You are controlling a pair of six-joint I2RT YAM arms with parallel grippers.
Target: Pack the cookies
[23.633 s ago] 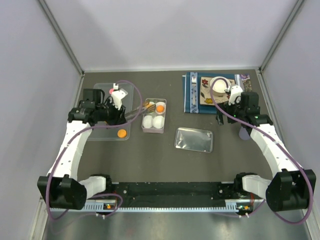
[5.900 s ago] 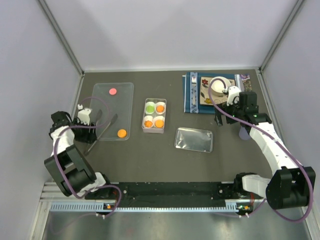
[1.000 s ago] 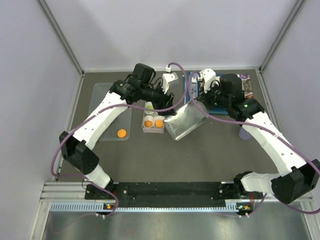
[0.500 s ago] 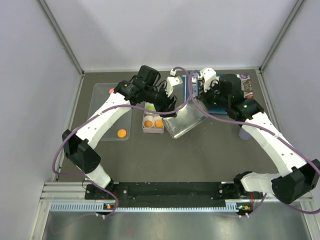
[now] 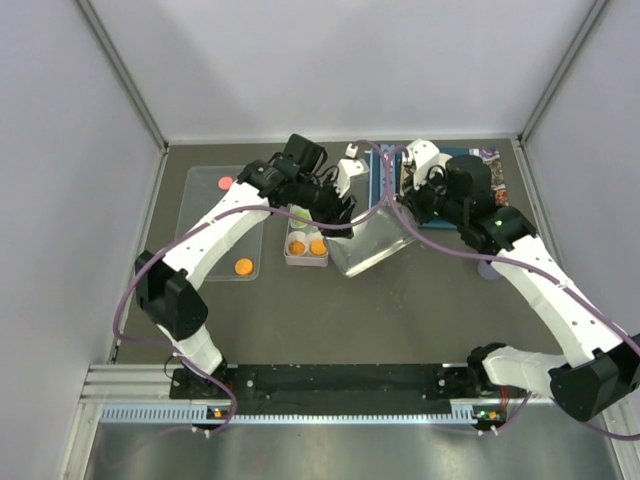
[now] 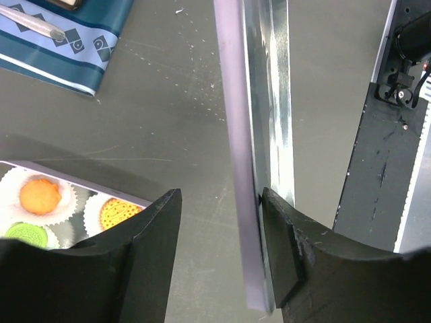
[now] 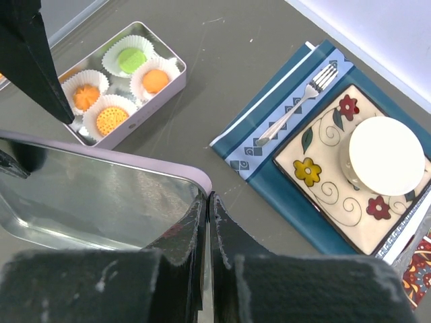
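Note:
The lilac four-cup box (image 5: 306, 262) sits mid-table with cookies in its paper cups: a green cookie (image 7: 128, 58) and three orange cookies (image 7: 155, 81) (image 7: 85, 96) (image 7: 111, 120). My right gripper (image 7: 207, 198) is shut on the corner rim of the shiny metal lid (image 7: 101, 195), holding it tilted just right of the box. My left gripper (image 6: 219, 215) is open and straddles the lid's opposite edge (image 6: 252, 168). Its right finger (image 6: 283, 235) touches the lid; the left finger (image 6: 151, 235) stands apart. One orange cookie (image 5: 244, 266) and a pink cookie (image 5: 225, 183) lie loose.
The loose cookies lie on a clear tray (image 5: 205, 225) at the left. A blue placemat (image 7: 269, 178) at the back right carries a flowered plate (image 7: 316, 171), a white cup (image 7: 386, 156) and a fork (image 7: 296, 108). A purple object (image 5: 487, 268) lies near the right wall.
My left arm has swung right to the lid and its jaws have opened wider around the lid's edge. The right gripper has drawn the tilted lid slightly back and to the left.

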